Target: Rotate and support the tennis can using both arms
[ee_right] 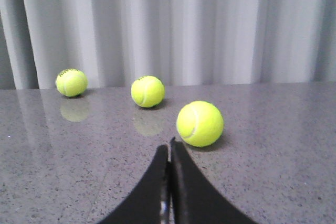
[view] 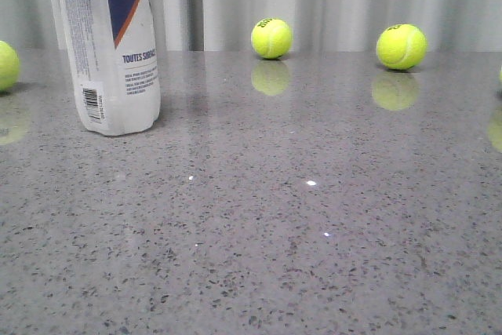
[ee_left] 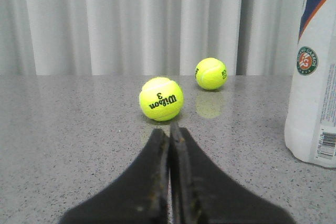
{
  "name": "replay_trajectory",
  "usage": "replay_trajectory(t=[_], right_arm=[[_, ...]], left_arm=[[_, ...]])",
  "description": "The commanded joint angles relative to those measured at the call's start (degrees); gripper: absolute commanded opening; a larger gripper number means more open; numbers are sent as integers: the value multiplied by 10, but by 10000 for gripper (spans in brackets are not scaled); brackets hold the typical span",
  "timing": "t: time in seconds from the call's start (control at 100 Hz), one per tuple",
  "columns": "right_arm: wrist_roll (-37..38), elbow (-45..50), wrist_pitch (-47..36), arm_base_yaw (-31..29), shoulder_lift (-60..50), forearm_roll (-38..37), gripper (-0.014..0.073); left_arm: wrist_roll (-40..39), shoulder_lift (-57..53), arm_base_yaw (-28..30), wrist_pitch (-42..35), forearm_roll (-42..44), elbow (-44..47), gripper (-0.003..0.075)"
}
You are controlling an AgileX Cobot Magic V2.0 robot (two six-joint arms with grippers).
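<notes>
Tennis can [view: 110,45] stands upright on the grey speckled table [view: 298,241], on the left side of the front view, and nothing touches it. It is a tall round tube of white and clear plastic, with a navy panel edged by an orange stripe, small printed text and a barcode low on its side. Its top is cut off by the picture edge.

Left gripper [ee_left: 169,129] is clenched, its two tapered black fingers pressed together with only a thin seam between them, and it holds nothing. The can stands well apart from it, off to one side, showing a round red and green badge. Just ahead of the fingertips lies a fuzzy yellow-green ball [ee_left: 161,99] printed with "Wilson 3"; a second ball [ee_left: 211,73] lies farther on, near the pale pleated curtain [ee_left: 131,19].

Right gripper [ee_right: 169,145] is also clenched and empty, its matte black fingers meeting at a point. A ball [ee_right: 199,124] lies just beyond its tip and slightly aside, and two more balls [ee_right: 147,91] [ee_right: 71,82] rest farther away.

The table is smooth and glossy, so each ball has a faint reflection under it.
</notes>
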Motion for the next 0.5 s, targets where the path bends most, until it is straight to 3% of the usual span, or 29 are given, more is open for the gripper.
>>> replay_trajectory(t=[0.0,0.13,0.49], right_arm=[[15,0,-57,-15,-13,-7,-70],[32,35,-97,-19,-13,-7,-70],[33,33,-98,-19,-13,-12,-70]], left_arm=[[-5,-22,2,-44,1,27,-21],[-5,-22,2,-44,1,27,-21],[-5,-22,2,-44,1,27,-21]])
